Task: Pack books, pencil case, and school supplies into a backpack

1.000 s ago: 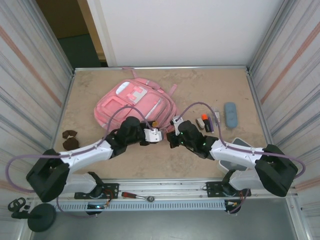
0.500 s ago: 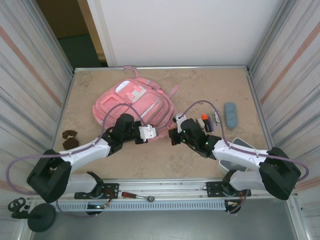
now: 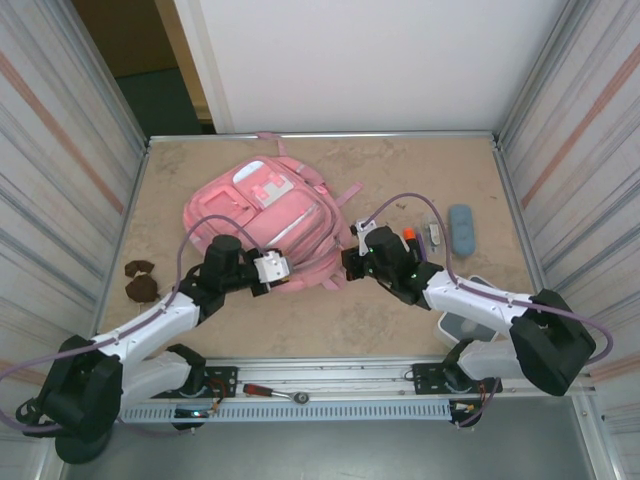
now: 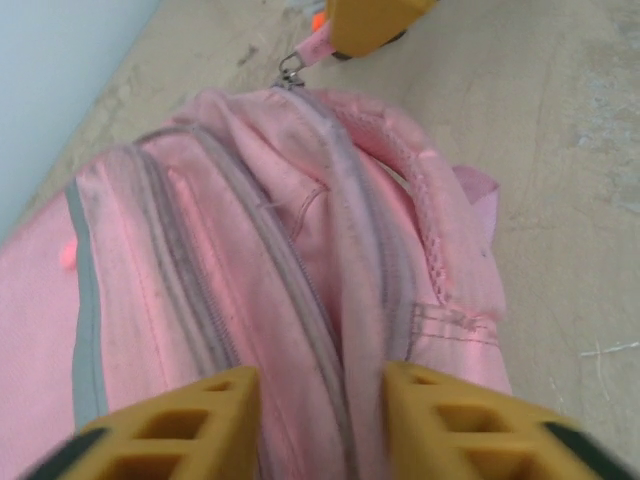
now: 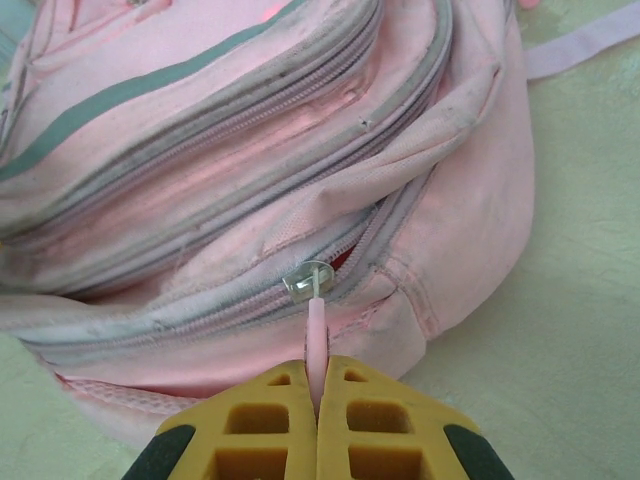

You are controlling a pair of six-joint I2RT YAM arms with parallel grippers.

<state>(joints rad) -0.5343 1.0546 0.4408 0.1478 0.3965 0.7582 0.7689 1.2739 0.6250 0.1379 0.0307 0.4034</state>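
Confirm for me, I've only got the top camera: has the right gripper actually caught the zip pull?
Observer: Yes. On its wrist camera the right gripper is shut on the pink zip pull.
Operator: Is the zip open at all?
Observer: Barely: a short reddish gap shows beside the slider on the backpack.
Operator: And the left?
Observer: The left gripper has its fingers apart, astride the backpack's zipped ridge; whether they pinch it, I can't tell.
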